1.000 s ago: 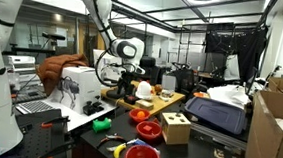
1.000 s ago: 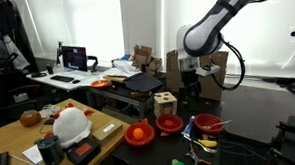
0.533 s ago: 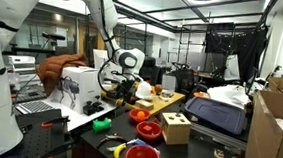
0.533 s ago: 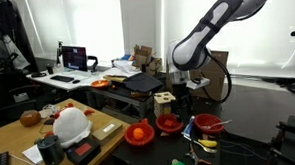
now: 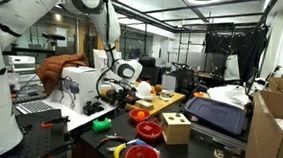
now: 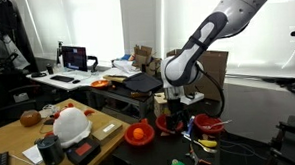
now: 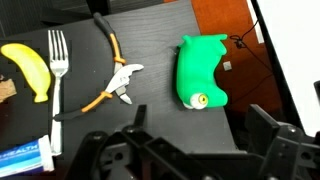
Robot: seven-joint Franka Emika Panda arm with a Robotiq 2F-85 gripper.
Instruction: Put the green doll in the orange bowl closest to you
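In the wrist view the gripper (image 7: 197,125) enters from the bottom edge with its 2 black fingers (image 7: 275,138) spread wide and nothing between them. The doll (image 7: 201,72) lies on the dark table (image 7: 150,40) just beyond the fingertips, in line with the gap and a little nearer the right-hand finger than the left-hand one. It touches neither finger. Its long side runs up and down the picture, and the end with a small yellow-and-white spot points toward the gripper. To the left of the doll, apart from it, lie pliers (image 7: 113,78) with orange handles, then a fork (image 7: 57,75), then a yellow banana (image 7: 26,70) near the left edge. A blue-and-white packet (image 7: 24,156) shows at the lower left corner. In an exterior view the arm bends down over the table's near end, and the doll (image 5: 100,124) shows as a small green lump below the gripper. The orange bowl (image 5: 143,147) stands well apart from it, near the middle of that picture.
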